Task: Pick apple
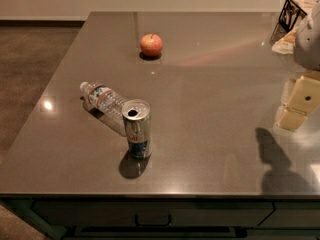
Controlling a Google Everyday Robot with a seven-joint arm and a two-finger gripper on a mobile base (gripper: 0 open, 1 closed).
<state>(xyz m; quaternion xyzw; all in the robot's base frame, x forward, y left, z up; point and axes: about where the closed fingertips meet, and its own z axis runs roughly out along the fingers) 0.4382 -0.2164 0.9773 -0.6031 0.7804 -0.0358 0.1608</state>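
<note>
The apple (151, 45) is small, round and red-orange. It sits upright on the grey countertop (215, 79), toward the far middle. My gripper (299, 104) shows as cream-coloured parts at the right edge, hanging above the counter. It is far to the right of the apple and nearer the camera, holding nothing that I can see. A white arm segment (310, 36) is above it.
An opened silver can (136, 129) stands near the front left. A clear plastic water bottle (104, 100) lies on its side just behind the can. A black wire rack (292, 11) and pale wrapping sit at the far right corner. The floor drops off on the left.
</note>
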